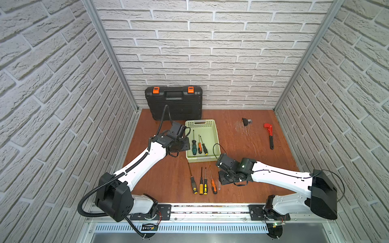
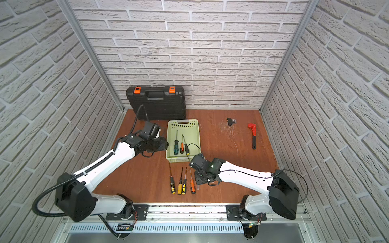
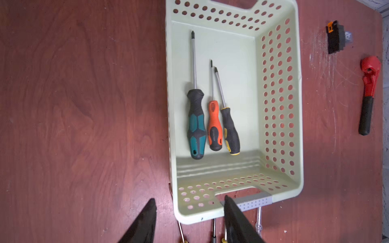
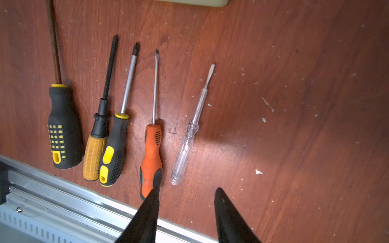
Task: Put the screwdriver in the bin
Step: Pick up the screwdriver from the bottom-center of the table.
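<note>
While the right gripper (image 4: 187, 189) hangs open, empty | clear screwdriver (image 4: 185, 147) lies just ahead of its jaws, shaft toward the bin (image 1: 209, 128) | left gripper (image 3: 189, 198) open, empty, farther off

matt perforated plastic bin (image 3: 237, 63); scuffed reddish wood table (image 4: 294, 126); clear glossy plastic screwdriver (image 4: 185, 147), metal shaft.

We look into a robot lab cell dressed as a workshop: white brick-pattern panels (image 1: 210, 52) in aluminium framing (image 1: 109, 52) enclose a reddish wooden bench (image 1: 263, 147), with a black toolcase (image 1: 174, 103) at back left, screwdrivers (image 1: 203, 181) lower down, and a red wrench (image 1: 269, 134) at right.
</note>
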